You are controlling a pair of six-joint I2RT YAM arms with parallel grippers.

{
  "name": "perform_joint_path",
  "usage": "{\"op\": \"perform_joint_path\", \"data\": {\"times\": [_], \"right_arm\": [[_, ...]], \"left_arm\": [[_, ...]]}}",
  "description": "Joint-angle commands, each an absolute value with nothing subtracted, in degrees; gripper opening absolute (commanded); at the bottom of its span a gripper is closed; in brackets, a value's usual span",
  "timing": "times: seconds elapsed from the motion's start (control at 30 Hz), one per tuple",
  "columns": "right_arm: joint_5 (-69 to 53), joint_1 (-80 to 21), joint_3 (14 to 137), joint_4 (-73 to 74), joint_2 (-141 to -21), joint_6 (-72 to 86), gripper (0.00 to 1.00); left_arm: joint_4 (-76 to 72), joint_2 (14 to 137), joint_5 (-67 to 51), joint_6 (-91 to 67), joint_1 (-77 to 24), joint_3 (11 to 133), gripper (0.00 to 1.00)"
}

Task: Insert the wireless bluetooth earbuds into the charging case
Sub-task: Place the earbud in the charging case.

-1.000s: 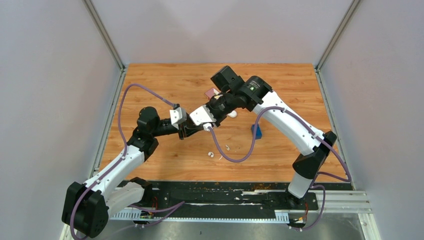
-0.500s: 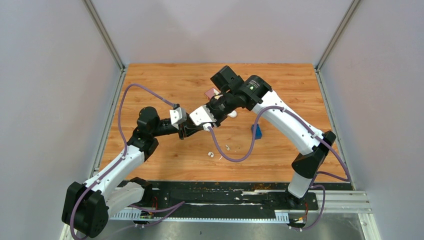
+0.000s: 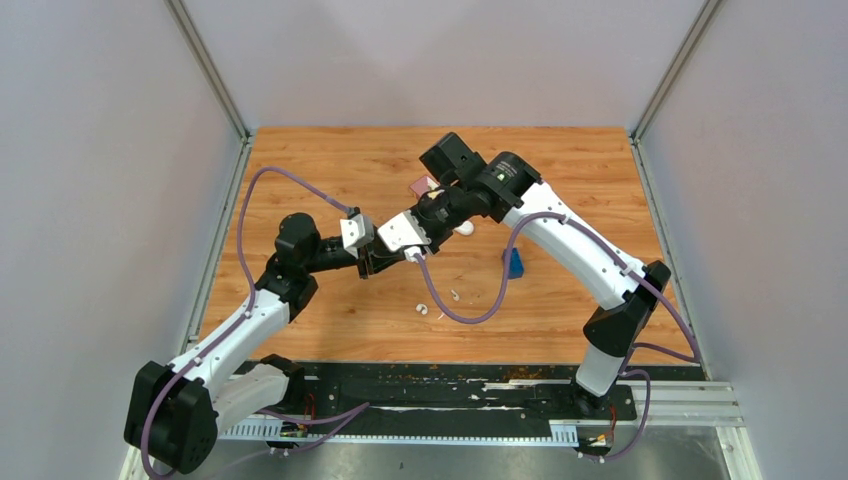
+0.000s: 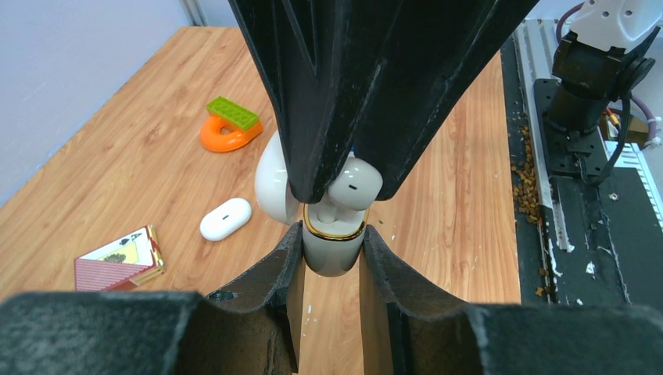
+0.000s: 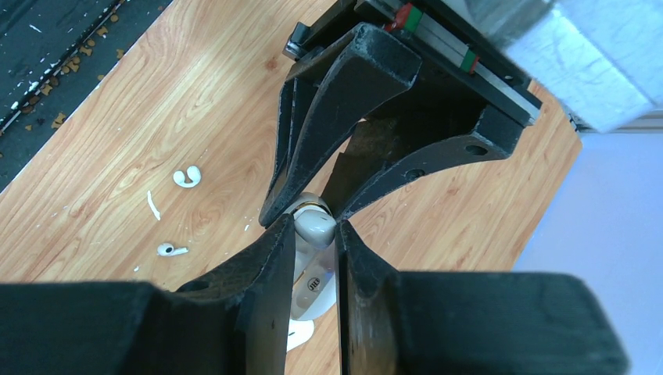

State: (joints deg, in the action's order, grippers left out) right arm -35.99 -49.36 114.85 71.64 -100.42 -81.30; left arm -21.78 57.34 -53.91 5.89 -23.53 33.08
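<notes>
The charging case (image 4: 334, 254) is held off the table (image 3: 340, 170), clamped at its lower body between the two fingers of the left gripper (image 4: 331, 234). Its lid (image 4: 272, 183) is swung open to one side. The right gripper (image 5: 314, 226) meets the case from the opposite direction. Its fingers are closed on a small rounded cream piece bearing a dark spot, apparently an earbud (image 4: 356, 183), which sits at the case's gold-rimmed mouth and touches it; how far it is seated cannot be told. On the table below the case, toward the arm bases, lie a stemmed white bud (image 5: 170, 250), a thin white sliver (image 5: 152, 205) and a curved white piece (image 5: 186, 176), each apart from the others. Beyond the case in the left wrist view are a plain white oval object (image 4: 225, 219), a playing-card box (image 4: 117, 262) and an orange ring topped by a green brick (image 4: 228, 125), all well apart from the case. A blue object (image 3: 513, 263) lies on the right arm's side of the case.
</notes>
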Motion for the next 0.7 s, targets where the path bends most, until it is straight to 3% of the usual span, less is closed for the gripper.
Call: {"op": "perform_joint_path", "data": {"times": [0.0,0.17,0.43,0.67], "right_arm": [[-36.6,-49.4,114.4,69.0,-99.9,-82.8,0.17],[-36.5,-49.4,115.1,69.8,-100.6,-82.8,0.17],[-34.7,-49.2,113.9,66.6,-100.1,-82.9,0.39],[-35.4,-49.2,113.8,67.0,-98.3,-83.1,0.47]], "left_arm": [[-24.4,57.3,-54.6,6.1,-23.7,35.5,0.0],[-24.7,57.3,-54.5,6.1,-23.7,35.3,0.0],[-24.6,57.7,-54.6,6.5,-23.7,35.2,0.0],[-26.1,58.0,-52.5,3.7,-23.7,34.7,0.0]]}}
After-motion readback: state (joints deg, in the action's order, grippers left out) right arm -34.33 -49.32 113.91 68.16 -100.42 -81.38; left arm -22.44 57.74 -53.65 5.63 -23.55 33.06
